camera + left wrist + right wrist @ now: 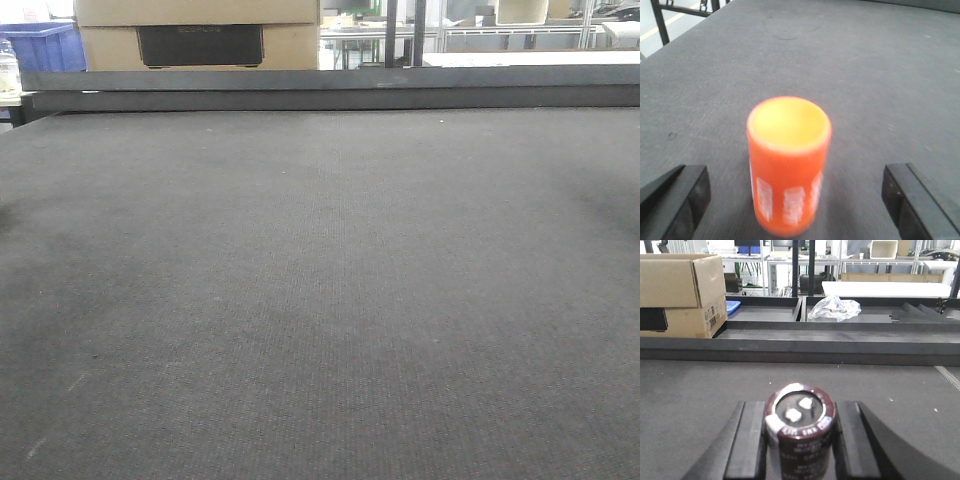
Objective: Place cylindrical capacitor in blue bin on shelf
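Cylindrical capacitor [800,435] stands upright inside the right pincer [800,412] — both fingers clamped against its sides.

Dark brown-black cylindrical capacitor [800,427], pale side stripe, two silvery top terminals, held upright in the right gripper [799,460]

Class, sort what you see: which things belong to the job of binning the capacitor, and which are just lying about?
Job: cylindrical capacitor; right gripper shut on it; blue crate far behind, possibly the bin.
Lying about: orange cylinder standing inside the open left gripper; cardboard box; crumpled plastic bag.
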Controlling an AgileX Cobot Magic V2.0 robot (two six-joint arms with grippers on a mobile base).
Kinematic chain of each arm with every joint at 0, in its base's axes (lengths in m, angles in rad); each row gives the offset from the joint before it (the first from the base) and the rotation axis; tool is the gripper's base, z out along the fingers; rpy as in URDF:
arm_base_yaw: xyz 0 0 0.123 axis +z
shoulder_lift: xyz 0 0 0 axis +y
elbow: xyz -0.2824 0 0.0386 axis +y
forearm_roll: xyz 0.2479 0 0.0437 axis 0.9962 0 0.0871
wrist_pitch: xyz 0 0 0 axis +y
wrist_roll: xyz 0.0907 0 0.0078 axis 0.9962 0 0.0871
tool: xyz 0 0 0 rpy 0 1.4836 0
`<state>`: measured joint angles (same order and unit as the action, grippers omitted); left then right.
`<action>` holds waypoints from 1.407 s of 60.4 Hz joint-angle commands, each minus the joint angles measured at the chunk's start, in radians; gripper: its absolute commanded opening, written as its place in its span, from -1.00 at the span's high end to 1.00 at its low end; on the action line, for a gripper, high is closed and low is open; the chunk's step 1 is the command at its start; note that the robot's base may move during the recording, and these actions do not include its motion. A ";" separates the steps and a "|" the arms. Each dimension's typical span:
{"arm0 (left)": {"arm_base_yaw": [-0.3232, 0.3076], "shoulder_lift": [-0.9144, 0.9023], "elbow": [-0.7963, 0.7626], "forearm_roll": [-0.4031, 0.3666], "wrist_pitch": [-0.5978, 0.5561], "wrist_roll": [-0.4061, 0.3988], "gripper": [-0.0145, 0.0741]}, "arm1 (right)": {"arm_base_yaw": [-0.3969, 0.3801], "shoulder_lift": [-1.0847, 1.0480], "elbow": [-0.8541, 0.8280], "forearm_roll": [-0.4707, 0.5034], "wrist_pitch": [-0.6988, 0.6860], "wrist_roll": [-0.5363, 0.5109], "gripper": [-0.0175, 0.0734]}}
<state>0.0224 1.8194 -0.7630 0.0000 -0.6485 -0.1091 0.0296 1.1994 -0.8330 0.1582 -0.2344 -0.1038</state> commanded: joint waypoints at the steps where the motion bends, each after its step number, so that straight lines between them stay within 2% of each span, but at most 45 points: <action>1: 0.006 0.051 -0.058 -0.049 -0.024 -0.006 -0.68 | 0.002 -0.012 0.000 -0.002 -0.012 0.001 0.97; 20: 0.006 0.176 -0.174 -0.058 -0.022 -0.006 -0.68 | 0.002 -0.012 0.000 -0.002 -0.005 0.001 0.97; 25: 0.006 0.176 -0.176 -0.073 -0.022 -0.006 -0.60 | 0.002 -0.012 0.000 -0.002 -0.002 0.001 0.97; 29: 0.006 0.176 -0.176 -0.075 -0.022 -0.006 -0.39 | 0.002 -0.012 0.000 -0.002 0.003 0.001 0.97; 44: 0.006 0.138 -0.176 -0.075 0.028 -0.006 0.91 | 0.002 -0.012 0.000 -0.002 0.017 0.001 0.97; 48: 0.006 0.102 -0.176 -0.055 0.068 -0.003 0.92 | 0.002 -0.012 0.000 -0.002 0.033 0.001 0.97; 55: 0.006 0.004 -0.179 0.000 0.168 -0.003 0.92 | 0.002 -0.012 -0.002 -0.002 0.091 0.001 0.97; 60: 0.002 -0.081 -0.181 0.064 0.265 -0.003 0.92 | 0.002 -0.012 -0.022 -0.002 0.190 0.001 0.97; 67: -0.002 -0.222 -0.203 0.165 0.472 -0.003 0.92 | 0.002 -0.012 -0.055 -0.021 0.309 0.001 0.97; 76: -0.026 -0.361 -0.270 0.189 0.808 -0.003 0.92 | 0.002 -0.012 -0.082 -0.101 0.440 0.001 0.97; 80: -0.044 -0.415 -0.289 0.189 0.913 -0.001 0.92 | 0.002 -0.017 -0.085 -0.101 0.485 0.001 0.97; 85: -0.073 -0.479 -0.296 0.189 0.984 0.002 0.92 | 0.002 -0.033 -0.085 -0.101 0.550 0.001 0.97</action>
<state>-0.0231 1.4072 -1.0436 0.1837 0.2385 -0.1091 0.0310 1.1938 -0.9082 0.0716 0.2595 -0.1038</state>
